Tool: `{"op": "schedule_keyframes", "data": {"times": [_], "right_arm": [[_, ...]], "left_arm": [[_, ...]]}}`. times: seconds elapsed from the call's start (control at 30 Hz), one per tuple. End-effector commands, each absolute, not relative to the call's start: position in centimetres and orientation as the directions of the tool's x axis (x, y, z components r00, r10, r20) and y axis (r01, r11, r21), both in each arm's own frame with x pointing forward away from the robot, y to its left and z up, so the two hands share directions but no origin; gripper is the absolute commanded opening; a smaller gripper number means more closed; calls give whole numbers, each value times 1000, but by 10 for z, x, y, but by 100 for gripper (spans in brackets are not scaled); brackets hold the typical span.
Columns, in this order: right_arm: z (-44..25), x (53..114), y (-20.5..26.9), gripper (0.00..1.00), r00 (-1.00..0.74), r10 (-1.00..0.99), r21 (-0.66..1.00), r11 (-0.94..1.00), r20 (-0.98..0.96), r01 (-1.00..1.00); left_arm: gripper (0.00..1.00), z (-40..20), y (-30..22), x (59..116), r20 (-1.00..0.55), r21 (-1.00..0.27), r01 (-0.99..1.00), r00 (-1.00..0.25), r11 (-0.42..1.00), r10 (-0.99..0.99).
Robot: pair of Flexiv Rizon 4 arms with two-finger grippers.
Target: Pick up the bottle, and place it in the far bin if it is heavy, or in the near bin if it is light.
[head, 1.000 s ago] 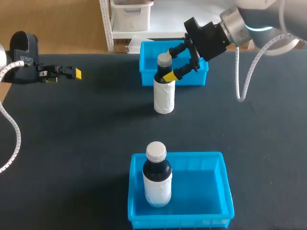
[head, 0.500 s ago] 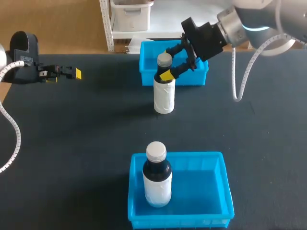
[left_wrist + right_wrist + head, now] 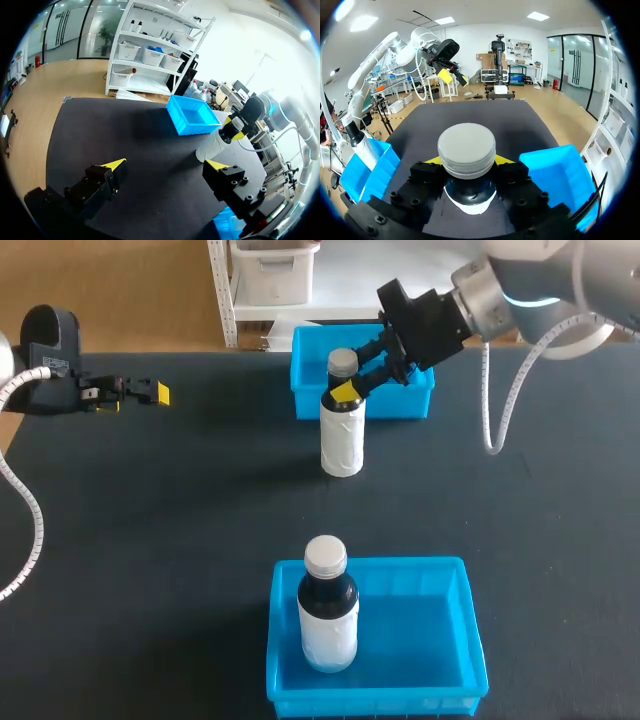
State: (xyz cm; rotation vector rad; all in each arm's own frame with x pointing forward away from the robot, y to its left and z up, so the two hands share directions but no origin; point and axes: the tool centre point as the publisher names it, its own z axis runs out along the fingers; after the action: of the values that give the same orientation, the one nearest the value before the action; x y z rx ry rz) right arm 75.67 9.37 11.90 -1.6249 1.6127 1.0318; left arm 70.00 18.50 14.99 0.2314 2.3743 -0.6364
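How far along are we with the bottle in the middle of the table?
Done: the other bottle already stands in the near bin. In hand: the right gripper appears shut on the middle bottle at its neck; it stands on the table, not yet lifted. Left: lift it, judge its weight, then set it in the far bin or the near one.

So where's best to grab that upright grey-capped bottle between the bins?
By the narrow dark neck under its grey cap, coming in level from the far right: the white-labelled plastic bottle stands upright, and the wider cap would likely stop slipping.
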Motion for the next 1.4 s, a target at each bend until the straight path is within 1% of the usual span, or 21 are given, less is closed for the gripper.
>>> {"op": "schedule_keyframes", "data": {"times": [0.03,0.17,0.33,0.4,0.57,1.0,1.4], "right_arm": [[120,754,92,44,-50,-508,93,-60,-860,-994],[124,752,91,40,-47,-507,89,-60,-861,-994],[134,751,88,38,-36,-505,76,-60,-862,-995],[139,751,86,36,-29,-506,68,-59,-862,-996],[154,752,78,37,-12,-512,45,-52,-859,-998],[181,749,26,36,-55,-537,60,8,-842,-998],[199,765,-31,37,-139,-519,83,129,-843,-988]], "left_arm": [[100,150,185,700,-642,-383,321,-767,866,0],[100,150,185,700,-642,-383,321,-767,866,0],[100,150,185,700,-642,-383,321,-767,866,0],[100,150,185,700,-642,-383,321,-767,866,0],[100,150,185,700,-642,-383,321,-767,866,0],[100,150,185,700,-642,-383,321,-767,866,0],[100,150,185,700,-642,-383,321,-767,866,0]]}}
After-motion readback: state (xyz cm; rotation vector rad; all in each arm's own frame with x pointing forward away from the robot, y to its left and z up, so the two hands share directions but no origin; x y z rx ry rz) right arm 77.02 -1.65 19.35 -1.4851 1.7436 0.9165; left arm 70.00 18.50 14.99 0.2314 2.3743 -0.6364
